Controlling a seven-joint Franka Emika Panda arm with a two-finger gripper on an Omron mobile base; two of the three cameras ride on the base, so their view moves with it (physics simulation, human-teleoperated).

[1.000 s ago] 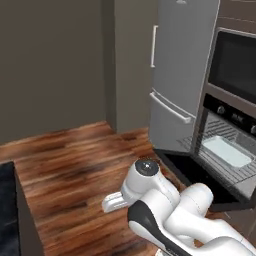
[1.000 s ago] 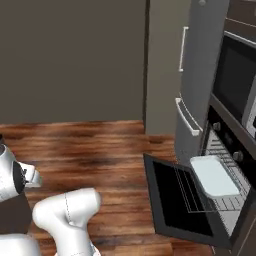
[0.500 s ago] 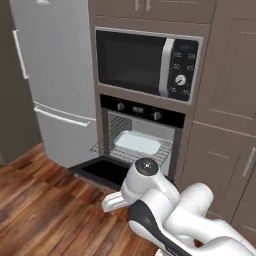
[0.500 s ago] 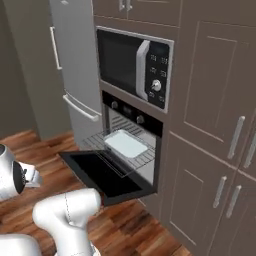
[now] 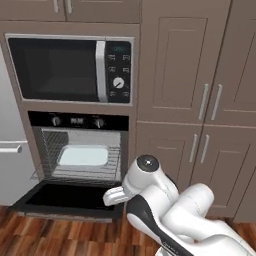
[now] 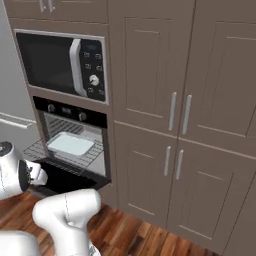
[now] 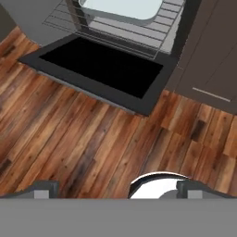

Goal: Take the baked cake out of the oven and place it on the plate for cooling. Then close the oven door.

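Oven [image 5: 77,121]: at 9 o'clock in the left base view, beneath the microwave [image 5: 70,68]; cavity fully in view.
Oven door [image 7: 104,67]: dropped flat above the wood floor [image 7: 78,143]; handle not discernible.
Cake [image 5: 83,155]: pale slab on the pulled-out rack [image 5: 87,170]; top cut off at 12 o'clock in the hand view.
Gripper [image 7: 113,190]: jaws spread wide, empty, fingertips [image 7: 41,189] barely visible.
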